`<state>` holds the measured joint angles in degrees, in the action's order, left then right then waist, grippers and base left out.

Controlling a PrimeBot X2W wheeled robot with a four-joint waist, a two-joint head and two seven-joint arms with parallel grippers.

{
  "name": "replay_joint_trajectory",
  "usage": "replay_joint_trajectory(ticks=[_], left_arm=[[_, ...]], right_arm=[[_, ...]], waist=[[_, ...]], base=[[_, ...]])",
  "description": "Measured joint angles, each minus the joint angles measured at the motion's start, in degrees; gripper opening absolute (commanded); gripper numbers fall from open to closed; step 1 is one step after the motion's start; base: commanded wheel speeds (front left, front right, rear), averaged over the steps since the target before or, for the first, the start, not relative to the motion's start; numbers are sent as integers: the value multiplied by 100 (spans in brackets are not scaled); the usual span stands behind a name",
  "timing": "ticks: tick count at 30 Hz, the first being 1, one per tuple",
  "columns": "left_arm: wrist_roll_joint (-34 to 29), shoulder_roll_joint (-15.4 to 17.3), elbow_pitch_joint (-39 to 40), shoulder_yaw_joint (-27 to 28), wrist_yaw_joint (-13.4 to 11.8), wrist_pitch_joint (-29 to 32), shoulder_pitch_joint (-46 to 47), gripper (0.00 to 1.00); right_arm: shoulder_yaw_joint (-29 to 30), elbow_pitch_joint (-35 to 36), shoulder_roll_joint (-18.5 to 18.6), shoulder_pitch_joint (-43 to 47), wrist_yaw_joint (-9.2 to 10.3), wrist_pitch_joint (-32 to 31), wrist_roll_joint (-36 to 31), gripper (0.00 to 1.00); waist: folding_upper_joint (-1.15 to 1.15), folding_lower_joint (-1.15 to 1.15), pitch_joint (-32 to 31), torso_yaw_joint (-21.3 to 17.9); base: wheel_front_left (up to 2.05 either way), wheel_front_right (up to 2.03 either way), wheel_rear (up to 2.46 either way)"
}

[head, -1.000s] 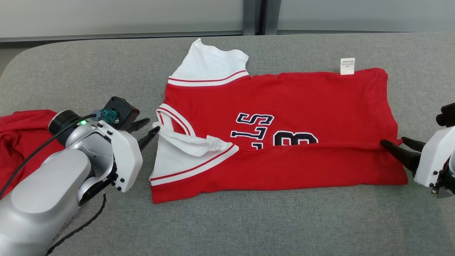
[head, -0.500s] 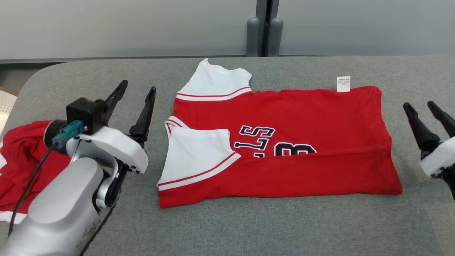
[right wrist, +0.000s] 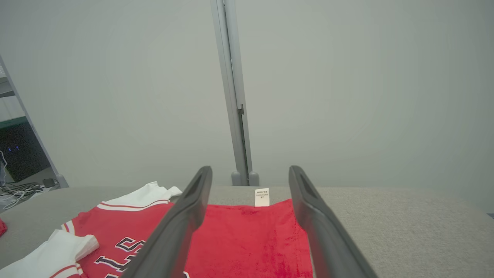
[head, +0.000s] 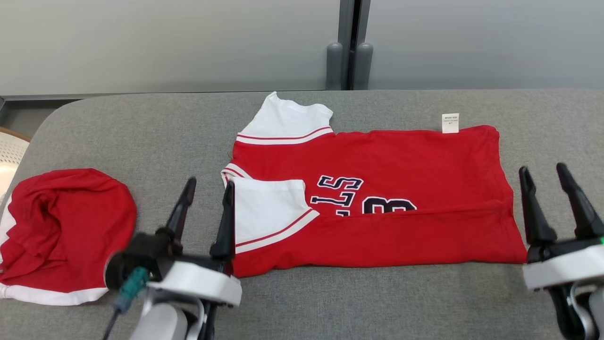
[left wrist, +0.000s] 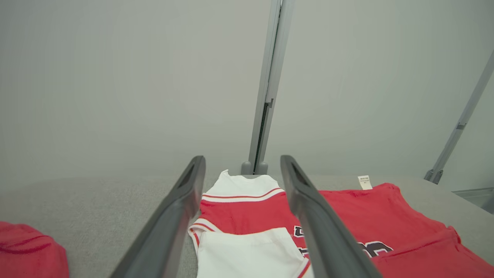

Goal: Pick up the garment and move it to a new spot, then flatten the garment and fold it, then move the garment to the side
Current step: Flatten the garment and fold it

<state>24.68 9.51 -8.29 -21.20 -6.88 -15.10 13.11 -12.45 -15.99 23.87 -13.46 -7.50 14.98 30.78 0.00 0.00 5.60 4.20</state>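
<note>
Looks like a robotics lab or test cell to me, definitely not someone's home. Plain grey wall panels joined by a metal post box the space in, and the table is covered in grey felt. Off to one side there's a rack of dark gear with tiny lights, plus loose cables lying below it.

The left gripper and right gripper had long, dark, tapered fingers on white housings; a teal connector entered the left wrist.
</note>
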Motion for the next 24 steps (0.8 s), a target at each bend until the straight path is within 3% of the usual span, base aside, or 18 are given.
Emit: replay_joint_trajectory(ticks=[3, 7, 14, 24], left_arm=[[-276, -388, -149, 327, 168, 0, -455, 100], [-587, -584, -568, 576, 327, -3, -820, 100], [-981, -664, -1036, 835, 249, -3, -901, 100], [-590, -671, -2408, 624, 78, -3, -579, 100]], right_arm=[[350, 367, -370, 456, 0, 1, -493, 100], [441, 569, -713, 890, 0, 9, -968, 100], [678, 712, -1009, 993, 0, 9, -1110, 100], [840, 754, -1084, 994, 0, 9, -1111, 100]], waist=[[0, 0, -20, 6], [0, 0, -49, -5], [0, 0, -61, -65], [0, 0, -19, -205]], base=[[0, 0, 0], [0, 0, 0], [0, 0, 0], [0, 0, 0]])
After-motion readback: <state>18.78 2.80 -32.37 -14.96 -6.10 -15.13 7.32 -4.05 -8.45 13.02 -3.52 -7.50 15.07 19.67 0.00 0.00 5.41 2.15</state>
